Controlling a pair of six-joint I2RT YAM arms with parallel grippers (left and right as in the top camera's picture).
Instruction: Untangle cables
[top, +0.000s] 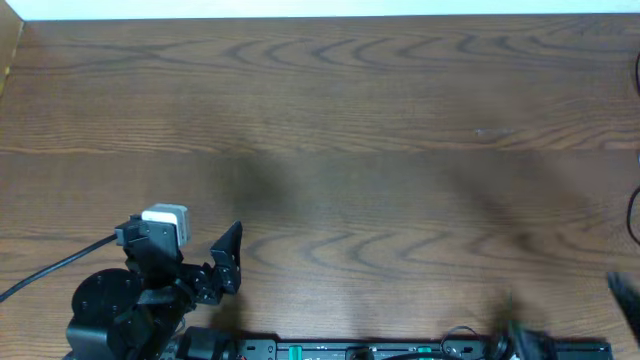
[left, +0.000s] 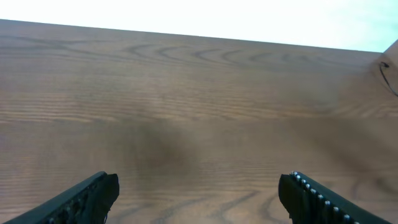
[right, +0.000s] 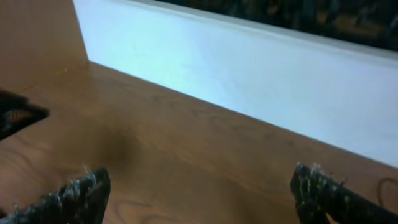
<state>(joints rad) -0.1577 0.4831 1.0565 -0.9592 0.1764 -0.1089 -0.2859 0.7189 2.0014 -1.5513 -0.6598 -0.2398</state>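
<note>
Left gripper (left: 199, 186) stands spread wide at about 7 o'clock on the table (top: 320, 120), its two black fingers (left: 93, 196) far apart at the bottom corners of its wrist view, with bare wood grain showing between them. Right gripper (right: 200, 180) is splayed just as wide, its ridged fingertips (right: 311, 186) blurred at 7 and 5 o'clock of its own view with only brown tabletop in the gap. From overhead it is no more than a smeared dark form at the 5 o'clock corner. The left arm (top: 130, 300), black with a pale block (top: 165, 220) on its wrist, sits low at 7 o'clock, beside a black rail (top: 400, 350) running along the near edge at 6 o'clock. The cables (left: 385, 78) show only as slivers. One is a thin dark curl at 2 o'clock of the left wrist view, lying on the wood well apart from the fingers. From overhead, thin black arcs are cut off by the frame at 3 o'clock, well apart from both grippers, and how they are looped cannot be told. A faint thin curve at 4 o'clock of the right wrist view is too small to name. Farther back, the grain runs unbroken to the far edge at 12 o'clock. In the right wrist view a white wall (right: 249, 68) rises behind that edge, a wooden side panel (right: 37, 37) stands at 10 o'clock, and an unclear dark shape (right: 18, 115) sits at 9 o'clock.
</note>
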